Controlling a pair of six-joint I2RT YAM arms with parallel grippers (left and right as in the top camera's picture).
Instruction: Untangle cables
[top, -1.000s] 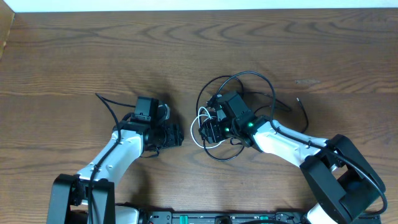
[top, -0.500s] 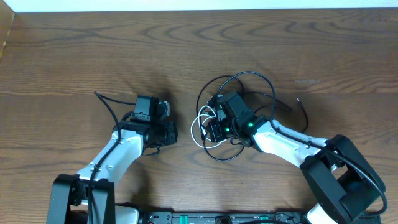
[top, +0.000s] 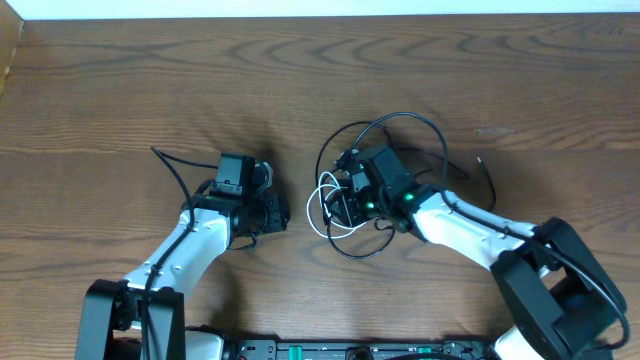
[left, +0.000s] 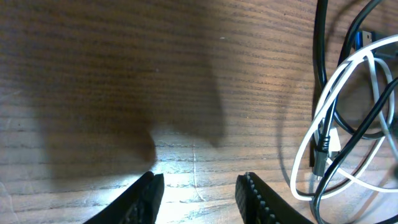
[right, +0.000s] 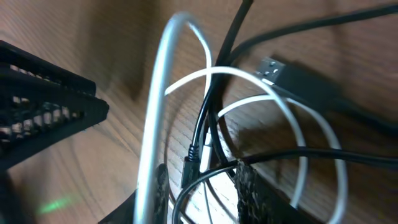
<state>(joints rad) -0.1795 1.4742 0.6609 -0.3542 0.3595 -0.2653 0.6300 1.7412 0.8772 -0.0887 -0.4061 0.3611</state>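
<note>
Thin black and white cables (left: 321, 56) looked limp and light; best grabbed beside the silver USB plug (right: 272, 65). Left gripper (left: 199, 180) was released and empty. Right gripper (right: 202, 180) was released too, astride loose strands.

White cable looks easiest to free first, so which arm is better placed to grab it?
Right. The right gripper hangs open over the cables, the white cable looping at its tips; the left gripper is over bare table beside them.

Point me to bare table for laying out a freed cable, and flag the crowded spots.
Free: the wide far strip of table along its back edge, and the near-middle wood in front of the cables. Crowded: the cables bunched around the right gripper; only a narrow gap separates their white loop from the left gripper.
</note>
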